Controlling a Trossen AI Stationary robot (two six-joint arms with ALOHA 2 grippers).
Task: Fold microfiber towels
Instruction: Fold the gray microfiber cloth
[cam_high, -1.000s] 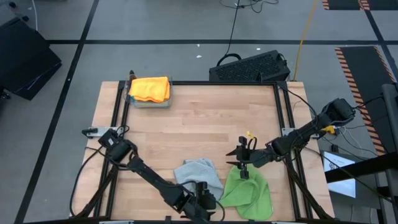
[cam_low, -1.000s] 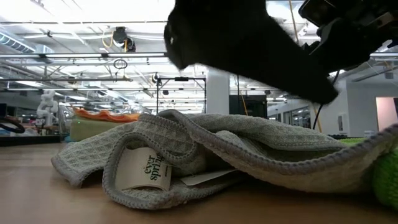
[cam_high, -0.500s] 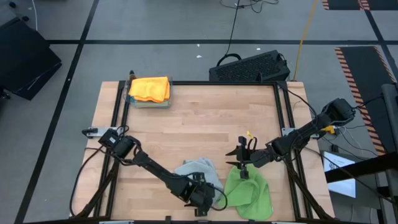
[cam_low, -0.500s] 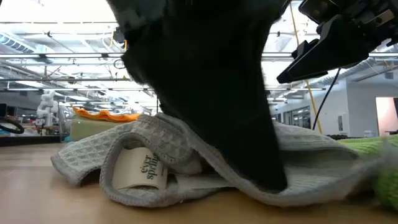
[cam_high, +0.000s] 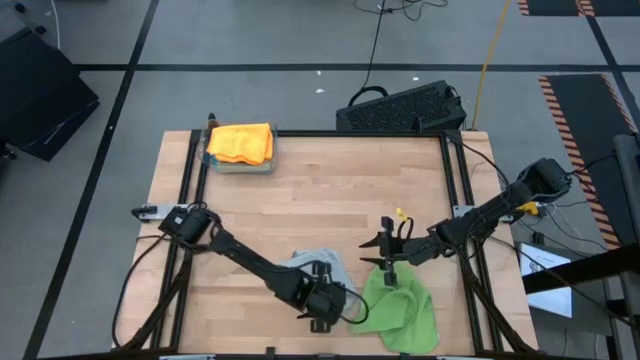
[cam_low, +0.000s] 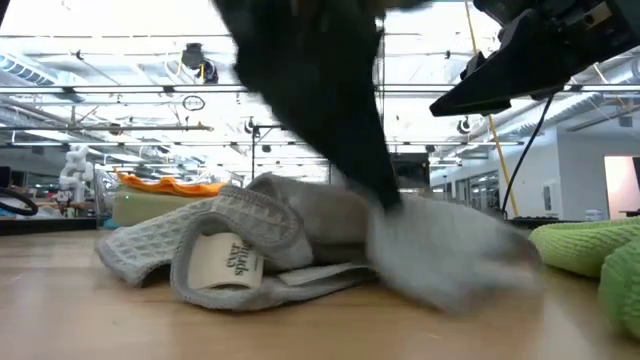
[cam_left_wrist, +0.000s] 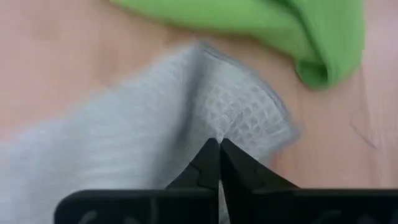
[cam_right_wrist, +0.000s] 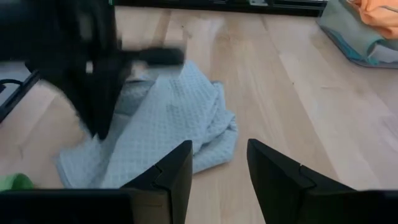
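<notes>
grey towel (cam_high: 318, 268) left of green towel (cam_high: 400, 308)

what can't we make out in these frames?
- Low view: the left arm, blurred, hides the left gripper and its grip on the grey towel.
- High view: the folded stack under the orange towel is too small to count.
- Right wrist view: the bright green towel is cut off at the edge; the right gripper hangs open, holding nothing.

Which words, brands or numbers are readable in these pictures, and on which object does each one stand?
"ever spring", printed sideways: on the white sewn-in label of the light grey waffle-weave towel, in the low view.
A second white tag under the same towel: no print can be read.
No other readable text anywhere.
</notes>
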